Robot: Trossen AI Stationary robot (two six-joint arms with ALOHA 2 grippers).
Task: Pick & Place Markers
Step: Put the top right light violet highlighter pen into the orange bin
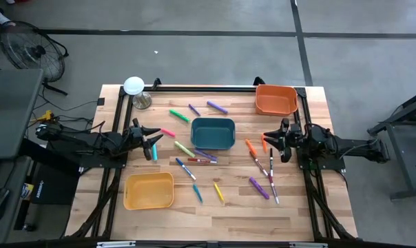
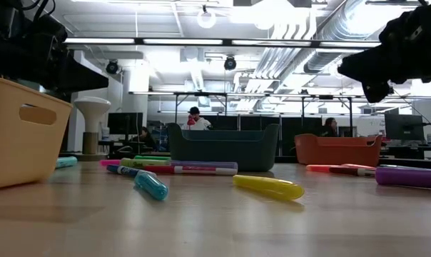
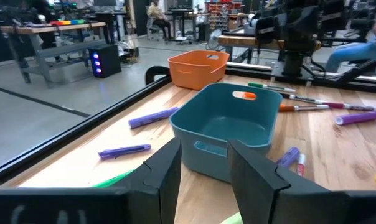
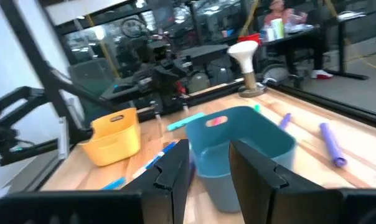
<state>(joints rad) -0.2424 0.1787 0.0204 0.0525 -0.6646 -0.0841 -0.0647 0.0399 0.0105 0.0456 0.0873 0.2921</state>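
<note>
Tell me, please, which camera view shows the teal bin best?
The left wrist view: the teal bin sits close, its empty inside visible. The high view shows it small, the low view only side-on, and the right wrist view partly behind fingers.

Plan of the desk. One bin stands at centre, a second bin at the far right corner, a third bin near left. Markers lie scattered around the central bin. Left hand and right hand flank it, apart from it.
</note>
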